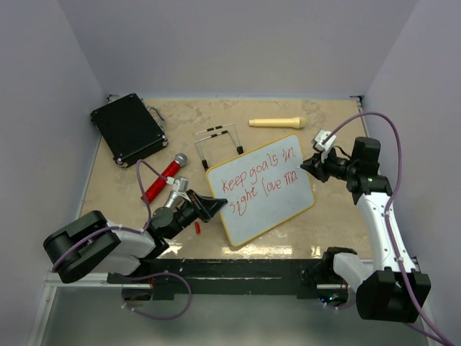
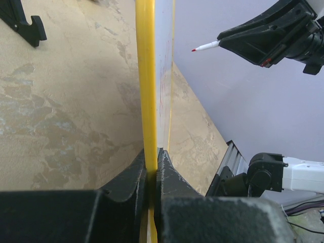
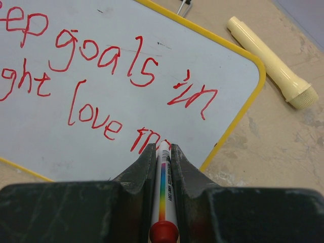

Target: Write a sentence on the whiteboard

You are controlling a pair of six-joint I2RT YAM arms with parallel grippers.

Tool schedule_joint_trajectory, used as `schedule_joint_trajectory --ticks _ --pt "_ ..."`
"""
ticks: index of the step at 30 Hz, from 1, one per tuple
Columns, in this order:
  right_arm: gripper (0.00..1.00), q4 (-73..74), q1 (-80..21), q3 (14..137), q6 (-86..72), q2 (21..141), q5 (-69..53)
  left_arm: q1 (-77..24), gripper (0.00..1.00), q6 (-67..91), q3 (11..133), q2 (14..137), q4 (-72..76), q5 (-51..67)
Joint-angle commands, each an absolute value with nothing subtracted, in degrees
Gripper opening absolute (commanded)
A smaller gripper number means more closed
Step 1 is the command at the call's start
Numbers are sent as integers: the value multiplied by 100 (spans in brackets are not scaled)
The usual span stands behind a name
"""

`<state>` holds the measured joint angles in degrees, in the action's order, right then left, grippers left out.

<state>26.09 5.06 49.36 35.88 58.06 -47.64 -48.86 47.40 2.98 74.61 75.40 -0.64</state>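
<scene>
My left gripper (image 2: 152,162) clamped on yellow frame of whiteboard (image 1: 272,214), mid-table (image 1: 328,227). Right gripper (image 3: 163,149) closed on marker (image 3: 163,187), tip by sentence (image 1: 258,180) end. Board likely light, stiff, slick: hold by frame edge, brace against pen pressure.

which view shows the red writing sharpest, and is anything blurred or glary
Right wrist: the red handwritten sentence reads crisp on the white yellow-framed whiteboard, no glare; the black right gripper fingers around the white marker look soft. Top external: evenly lit, words small but legible. Left wrist: board edge-on, writing unreadable, near left gripper fingers blurred.
</scene>
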Motion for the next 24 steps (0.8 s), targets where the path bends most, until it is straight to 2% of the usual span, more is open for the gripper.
schedule_joint_trajectory --ticks 1,7,13,24 --pt "0 2496 545 5088 3472 5599 -4816 -4878 0 4324 -149 7269 7945 70" --pt "0 3032 562 5624 3524 5800 -4719 -4869 0 4333 -167 6944 7682 9" --pt "0 2541 562 5195 3076 5810 -5062 -4869 0 4368 -228 6900 7787 44" --pt "0 3111 554 5141 4253 5396 -4826 -4869 0 4359 -246 6680 7550 9"
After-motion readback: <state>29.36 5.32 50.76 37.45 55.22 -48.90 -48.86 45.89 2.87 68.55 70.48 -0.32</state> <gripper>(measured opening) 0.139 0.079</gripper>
